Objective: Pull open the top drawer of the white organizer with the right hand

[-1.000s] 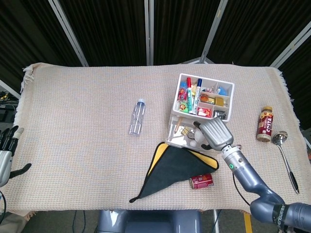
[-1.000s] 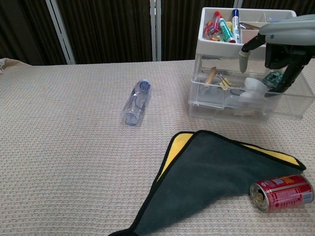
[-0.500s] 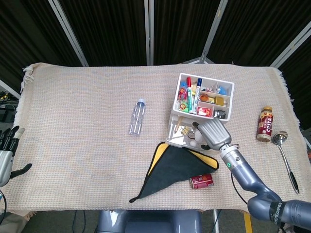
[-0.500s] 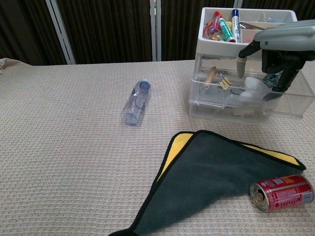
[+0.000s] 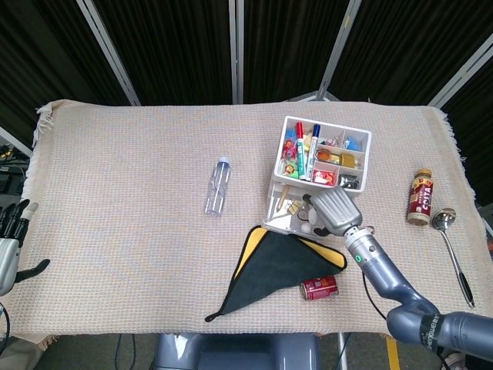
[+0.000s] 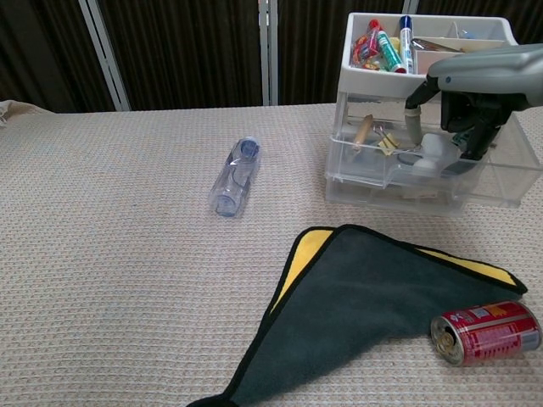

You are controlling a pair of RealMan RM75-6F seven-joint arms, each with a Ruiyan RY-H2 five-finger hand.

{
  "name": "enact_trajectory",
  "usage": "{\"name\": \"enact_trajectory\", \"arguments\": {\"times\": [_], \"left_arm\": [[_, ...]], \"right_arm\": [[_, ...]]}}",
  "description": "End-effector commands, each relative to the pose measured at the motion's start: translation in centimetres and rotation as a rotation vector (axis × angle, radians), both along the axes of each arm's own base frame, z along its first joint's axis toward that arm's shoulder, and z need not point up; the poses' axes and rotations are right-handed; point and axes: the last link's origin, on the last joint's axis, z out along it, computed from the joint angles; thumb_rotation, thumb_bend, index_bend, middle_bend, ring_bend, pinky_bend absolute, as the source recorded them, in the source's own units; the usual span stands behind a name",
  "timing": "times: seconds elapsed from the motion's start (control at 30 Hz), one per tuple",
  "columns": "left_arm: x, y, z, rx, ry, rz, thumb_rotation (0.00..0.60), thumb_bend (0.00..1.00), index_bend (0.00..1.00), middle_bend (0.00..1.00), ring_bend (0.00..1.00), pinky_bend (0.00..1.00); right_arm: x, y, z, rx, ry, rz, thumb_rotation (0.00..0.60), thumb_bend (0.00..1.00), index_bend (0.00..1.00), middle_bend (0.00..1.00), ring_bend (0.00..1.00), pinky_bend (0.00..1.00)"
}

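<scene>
The white organizer [image 5: 286, 123] stands right of the table's centre, its top tray full of markers and small items. Below the tray, a clear drawer [image 6: 382, 182] sticks out toward me, holding clips and small parts. In the head view the drawer [image 5: 277, 217] juts from the organizer's near side. My right hand [image 5: 331, 210] hovers over the open drawer. From the chest view, the right hand [image 6: 471, 80] bends its fingers [image 6: 467, 140] down into the drawer behind the front wall, thumb apart, with nothing visibly gripped. At the far left, off the table, my left hand [image 5: 9, 243] has its fingers spread.
A clear plastic bottle [image 5: 217, 185] lies left of the organizer. A black and yellow cloth [image 5: 269, 266] lies just in front of the drawer, with a red can [image 5: 318, 288] on its side beside it. A brown drink bottle [image 5: 420, 196] and a spoon [image 5: 453, 250] sit at the right.
My right hand has dipped slightly, over the drawer's inner part. The drawer stays pulled out. The left hand has not moved.
</scene>
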Motion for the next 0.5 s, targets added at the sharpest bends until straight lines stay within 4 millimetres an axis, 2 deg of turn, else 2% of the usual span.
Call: {"name": "enact_trajectory", "arguments": {"times": [0.03,0.5], "left_arm": [[0.03,-0.01,0.0,0.001,0.0,-0.002,0.6,0.11,0.0,0.0,0.0,0.0],[0.05,-0.06,0.0,0.001,-0.001,-0.003,0.6,0.11,0.0,0.0,0.0,0.0]], "right_arm": [[-0.14,-0.01,-0.16,0.003,-0.001,0.0,0.6,0.03,0.52,1.0,1.0,0.67],[-0.44,-0.15,-0.2,-0.004,-0.013,0.002,0.6,0.16,0.56,1.0,1.0,0.67]]}}
